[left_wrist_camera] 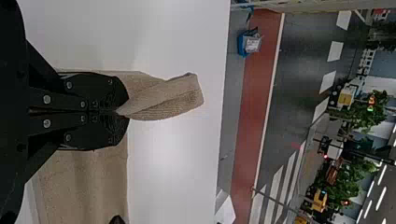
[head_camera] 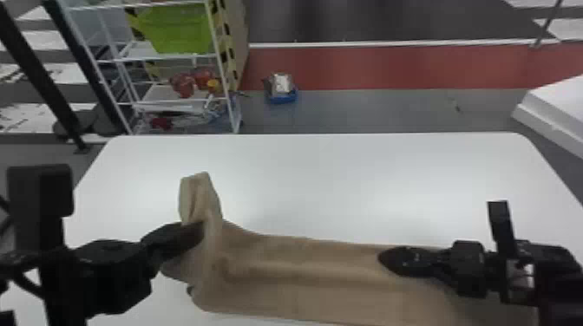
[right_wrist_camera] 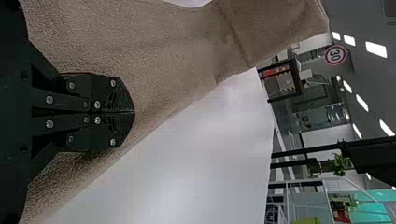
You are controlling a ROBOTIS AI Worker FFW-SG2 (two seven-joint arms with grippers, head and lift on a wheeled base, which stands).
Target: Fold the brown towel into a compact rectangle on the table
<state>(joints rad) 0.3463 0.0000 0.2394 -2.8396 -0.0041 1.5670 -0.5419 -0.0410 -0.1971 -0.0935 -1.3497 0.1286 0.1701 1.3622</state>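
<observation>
Along the near side of the smooth white table I see the brown cloth towel, stretched left to right, its left end raised and twisted into a narrow fold. The black right gripper lies over its right-hand part, fingers pressed together, covering some of the cloth; whether it touches, I can't tell. At the left, the black left gripper pinches the raised end; the left wrist view shows the fold poking out beyond the fingertips.

Past the far edge, a white wire rack stands at the left with a lime-green plastic bin. A small blue tray sits on the floor beside it, and a white block is off to the right. In the right wrist view, a round red-rimmed sign bearing dark figures shows in the background.
</observation>
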